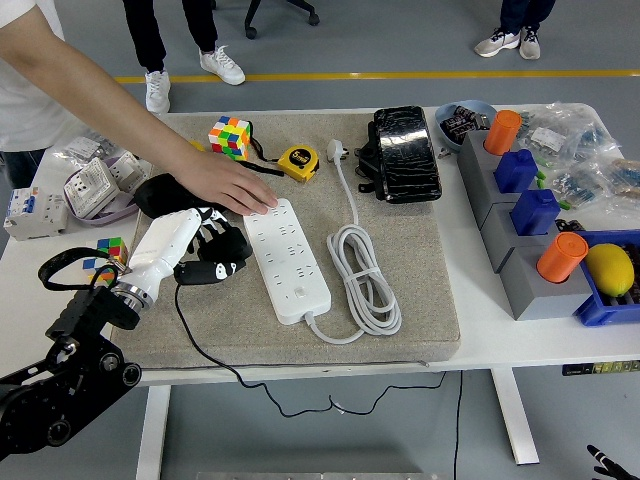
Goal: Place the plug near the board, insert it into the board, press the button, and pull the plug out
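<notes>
A white power strip (285, 260) lies on the grey mat (420, 300), its white cord coiled to its right. My left hand (216, 250) is just left of the strip, fingers curled around a black plug (222, 269). The plug is clear of the sockets, and its thin black cable (195, 332) trails over the table's near edge. A person's hand (235, 185) reaches in from the upper left and presses flat on the strip's far end. Only a black tip of my right hand (605, 462) shows at the bottom right corner, below the table.
A Rubik's cube (229, 135), a yellow tape measure (298, 161) and a black pouch (405, 152) lie along the far side. Grey blocks with orange and blue pieces (525, 205) stand at right. Sockets and a small cube (108, 250) sit at left.
</notes>
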You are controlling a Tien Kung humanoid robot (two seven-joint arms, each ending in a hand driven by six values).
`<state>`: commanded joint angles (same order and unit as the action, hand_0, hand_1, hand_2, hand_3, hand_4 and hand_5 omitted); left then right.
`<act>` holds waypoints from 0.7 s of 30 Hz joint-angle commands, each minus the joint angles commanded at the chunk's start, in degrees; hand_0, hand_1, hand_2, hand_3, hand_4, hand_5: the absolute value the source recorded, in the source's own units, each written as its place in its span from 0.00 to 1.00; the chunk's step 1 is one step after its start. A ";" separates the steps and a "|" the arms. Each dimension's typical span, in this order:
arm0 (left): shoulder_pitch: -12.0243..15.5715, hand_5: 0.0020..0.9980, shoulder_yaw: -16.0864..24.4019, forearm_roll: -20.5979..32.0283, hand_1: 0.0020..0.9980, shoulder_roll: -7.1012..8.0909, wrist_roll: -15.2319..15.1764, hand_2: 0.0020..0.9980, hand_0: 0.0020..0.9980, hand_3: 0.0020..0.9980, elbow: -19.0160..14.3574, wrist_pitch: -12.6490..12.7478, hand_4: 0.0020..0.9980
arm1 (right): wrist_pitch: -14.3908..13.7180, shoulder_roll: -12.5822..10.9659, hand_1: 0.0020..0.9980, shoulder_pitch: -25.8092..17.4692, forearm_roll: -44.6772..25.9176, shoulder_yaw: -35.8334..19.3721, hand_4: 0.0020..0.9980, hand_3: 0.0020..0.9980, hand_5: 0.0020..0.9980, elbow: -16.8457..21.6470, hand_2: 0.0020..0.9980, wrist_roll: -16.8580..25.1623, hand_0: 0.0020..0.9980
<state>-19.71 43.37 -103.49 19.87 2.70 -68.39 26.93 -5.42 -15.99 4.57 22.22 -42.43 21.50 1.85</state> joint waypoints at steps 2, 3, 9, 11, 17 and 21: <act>0.09 0.00 0.10 -0.29 0.37 0.07 -0.21 0.39 0.24 0.53 0.55 -0.09 0.77 | 0.01 -0.02 0.64 0.04 0.01 -0.01 0.96 0.55 0.53 0.03 0.61 -0.01 0.57; 0.10 0.00 0.13 -0.35 0.37 0.08 -0.35 0.39 0.24 0.53 0.88 -0.19 0.77 | 0.01 -0.03 0.64 0.07 0.01 0.00 0.96 0.55 0.53 0.03 0.61 -0.01 0.57; 0.36 0.01 0.69 -0.09 0.37 0.02 -1.18 0.39 0.25 0.53 2.45 -0.21 0.77 | 0.00 -0.13 0.64 0.08 -0.03 0.10 0.96 0.55 0.53 0.03 0.61 -0.02 0.57; 0.36 0.01 0.79 -0.02 0.37 0.01 -1.34 0.39 0.25 0.53 2.84 -0.15 0.77 | 0.00 -0.13 0.64 0.08 -0.05 0.18 0.96 0.55 0.53 0.02 0.61 -0.03 0.57; 0.54 0.01 1.12 0.28 0.38 0.08 -1.75 0.39 0.26 0.53 3.67 0.06 0.77 | 0.00 -0.10 0.64 0.10 -0.02 0.29 0.96 0.55 0.53 0.07 0.61 -0.02 0.57; 0.55 0.01 1.20 0.56 0.39 -0.05 -1.99 0.40 0.27 0.53 4.27 0.07 0.77 | 0.01 -0.06 0.64 0.10 -0.02 0.14 0.96 0.55 0.53 0.07 0.61 -0.03 0.57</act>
<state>-19.16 44.57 -102.94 19.82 0.71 -64.12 26.99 -5.41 -16.05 4.67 22.20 -42.29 21.57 1.82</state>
